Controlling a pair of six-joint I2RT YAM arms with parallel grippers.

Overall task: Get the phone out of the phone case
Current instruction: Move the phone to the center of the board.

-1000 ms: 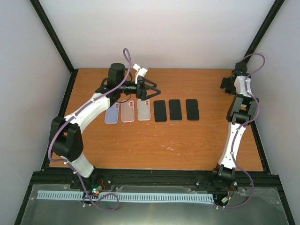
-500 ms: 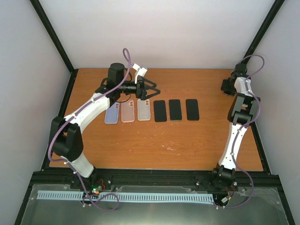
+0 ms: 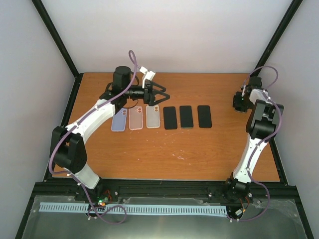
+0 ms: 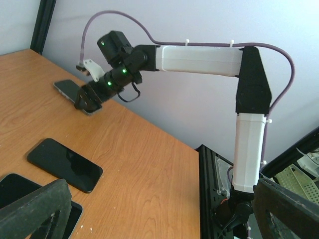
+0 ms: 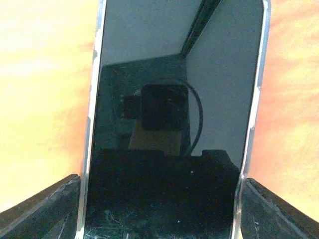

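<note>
Since a second ago, the right arm has folded tighter and the right end effector [image 3: 240, 102] has shifted nearer, at the counter's [image 3: 149, 159] 2 o'clock corner. Its fingers [image 5: 45, 211] flank the phone [image 5: 174, 124], which lies screen up in its clear phone case [image 5: 254, 99]. I cannot tell whether they clamp it or merely touch. The left end effector [image 3: 158, 94] hangs released near 12 o'clock, over three empty cases [image 3: 135, 119] beside three bare phones [image 3: 186, 116].
</note>
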